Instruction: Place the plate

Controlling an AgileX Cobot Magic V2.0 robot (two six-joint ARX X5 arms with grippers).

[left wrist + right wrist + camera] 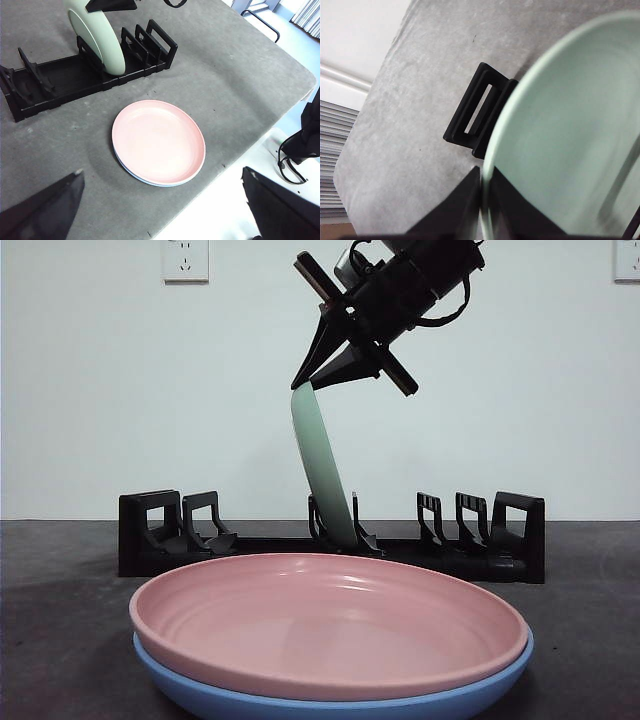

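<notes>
We have the green plate [322,472] standing on edge in the middle slot of the rack [140,540], leaning noticeably to one side. Its lower rim sits down between the dividers; its upper rim is pinched by the right gripper [312,383], jaws clenched on the plate edge, as the right wrist view confirms [485,200]. The arm comes in from the upper right of the front view, tilted.

The left gripper [160,200] hangs high above the table edge, jaws spread wide and holding nothing; it waits.

In front of the rack, well apart from it, a pink plate [330,625] lies stacked on a blue plate [330,702]. Both are untouched.

Judgement: the grasp is just made; what remains is the lift and a clean exit from the rack.

Risks we note:
- The plate leans. If let go at this angle it may tip further and come to rest against the neighbouring divider, or rock in the slot.
- We cannot tell from these views whether the lower rim is fully seated at the slot floor; if it rides on a divider, it could catch on the lift.
- A lift along the tilt could drag the rim and lever the plate over, or shift the light rack.
- A tipped plate could fall forward toward the stack.
</notes>
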